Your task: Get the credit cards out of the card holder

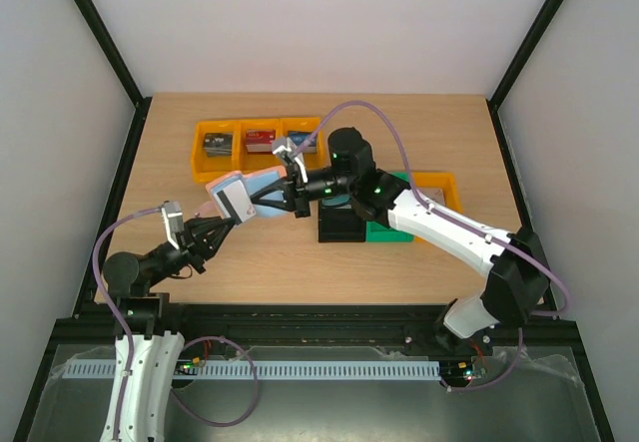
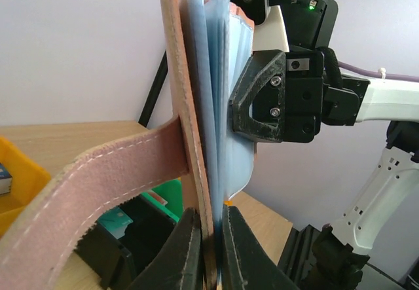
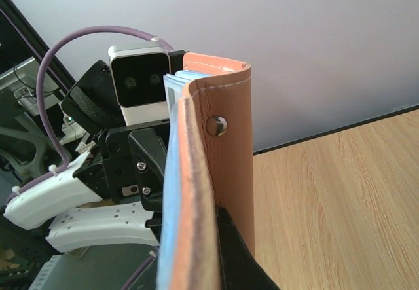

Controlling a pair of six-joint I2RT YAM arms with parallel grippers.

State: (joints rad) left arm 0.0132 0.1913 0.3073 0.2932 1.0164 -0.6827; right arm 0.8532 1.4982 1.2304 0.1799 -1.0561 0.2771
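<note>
Holding the card holder (image 1: 238, 199) up in the air over the surface (image 1: 300, 262), gripped from two sides.

Clamped with the left tool (image 1: 222, 219) on the holder's lower edge, strap flap hanging loose; pinched shut with the right tool (image 1: 270, 197) from the opposite side, against the pale blue inner leaves. Open wood below and toward the near edge. Close behind, a row of orange bins (image 1: 255, 148); just right, under the right arm, a black block (image 1: 339, 224), a green item (image 1: 391, 232) and another orange bin (image 1: 439, 185).
</note>
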